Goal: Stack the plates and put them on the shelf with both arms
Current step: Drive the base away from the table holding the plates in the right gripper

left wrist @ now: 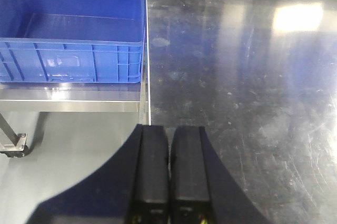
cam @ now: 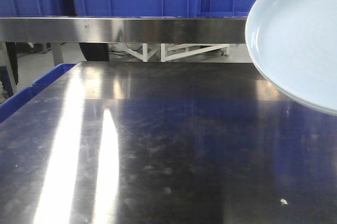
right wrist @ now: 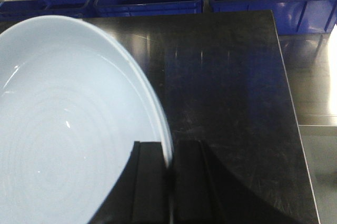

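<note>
Plates (cam: 300, 34), seemingly two stacked, hang tilted above the right side of the surface (cam: 158, 145). Their rim is pinched in the clamped right end effector (right wrist: 169, 153), and they spread leftward from it. Shelf (cam: 105, 28) lies beyond, along the far edge. Left end effector (left wrist: 168, 134), closed and empty, hovers near the surface's left edge, well apart.

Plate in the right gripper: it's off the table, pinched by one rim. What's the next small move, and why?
Probably open the left gripper and bring it toward the free rim of the plate. The right gripper alone pinches one edge, holding it tilted above the table, while the left is shut and empty by the table's left edge.
</note>
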Motion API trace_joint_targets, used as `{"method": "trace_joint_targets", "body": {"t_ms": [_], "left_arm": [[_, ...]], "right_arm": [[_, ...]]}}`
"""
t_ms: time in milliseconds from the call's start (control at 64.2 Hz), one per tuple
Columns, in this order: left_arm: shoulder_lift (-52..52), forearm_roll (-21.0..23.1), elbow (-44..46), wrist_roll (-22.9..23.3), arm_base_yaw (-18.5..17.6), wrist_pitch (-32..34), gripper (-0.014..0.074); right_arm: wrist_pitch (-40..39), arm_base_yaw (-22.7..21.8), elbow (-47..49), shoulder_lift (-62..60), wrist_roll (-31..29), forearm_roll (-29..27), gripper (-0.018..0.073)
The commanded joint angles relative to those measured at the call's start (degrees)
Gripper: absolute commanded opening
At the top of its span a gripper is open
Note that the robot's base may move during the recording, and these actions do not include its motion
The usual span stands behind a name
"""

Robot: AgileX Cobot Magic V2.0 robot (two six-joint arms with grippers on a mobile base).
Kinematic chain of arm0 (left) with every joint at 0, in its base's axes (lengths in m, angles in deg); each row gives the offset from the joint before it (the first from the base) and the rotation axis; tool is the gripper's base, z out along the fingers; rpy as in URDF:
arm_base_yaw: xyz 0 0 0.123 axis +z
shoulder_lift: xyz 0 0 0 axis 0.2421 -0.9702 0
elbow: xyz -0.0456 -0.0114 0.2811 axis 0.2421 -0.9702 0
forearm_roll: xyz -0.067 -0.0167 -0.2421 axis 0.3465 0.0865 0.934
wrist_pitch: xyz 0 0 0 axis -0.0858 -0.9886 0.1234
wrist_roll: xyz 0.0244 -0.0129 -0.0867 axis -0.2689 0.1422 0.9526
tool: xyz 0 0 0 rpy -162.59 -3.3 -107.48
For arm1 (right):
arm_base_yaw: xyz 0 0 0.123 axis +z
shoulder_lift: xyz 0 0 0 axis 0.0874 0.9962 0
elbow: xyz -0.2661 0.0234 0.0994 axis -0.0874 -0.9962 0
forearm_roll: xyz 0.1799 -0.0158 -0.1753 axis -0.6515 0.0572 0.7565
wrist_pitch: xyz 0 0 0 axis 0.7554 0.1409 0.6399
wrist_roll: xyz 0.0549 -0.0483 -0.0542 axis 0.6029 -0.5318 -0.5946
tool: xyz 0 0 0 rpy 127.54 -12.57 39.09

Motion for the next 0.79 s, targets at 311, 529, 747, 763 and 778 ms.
{"method": "trace_joint_targets", "body": {"t_ms": [311,529,747,763,778], "left_arm": [[0.48,0.23,1.56,0.38,0.13,4.47,0.0097],[0.48,0.23,1.56,0.38,0.13,4.47,0.0097],[0.48,0.23,1.56,0.38,0.13,4.47,0.0097],[0.48,0.23,1.56,0.38,0.13,4.47,0.0097],[0.48,0.23,1.56,0.38,0.13,4.47,0.0097]], "right_arm": [[-5.06,-0.26,1.87,-0.27,-0.16,0.10,0.0015],[-5.06,-0.26,1.87,-0.27,-0.16,0.10,0.0015],[-5.06,-0.26,1.87,-0.27,-0.16,0.10,0.0015],[-5.06,-0.26,1.87,-0.27,-0.16,0.10,0.0015],[-5.06,-0.26,1.87,-0.27,-0.16,0.10,0.0015]]}}
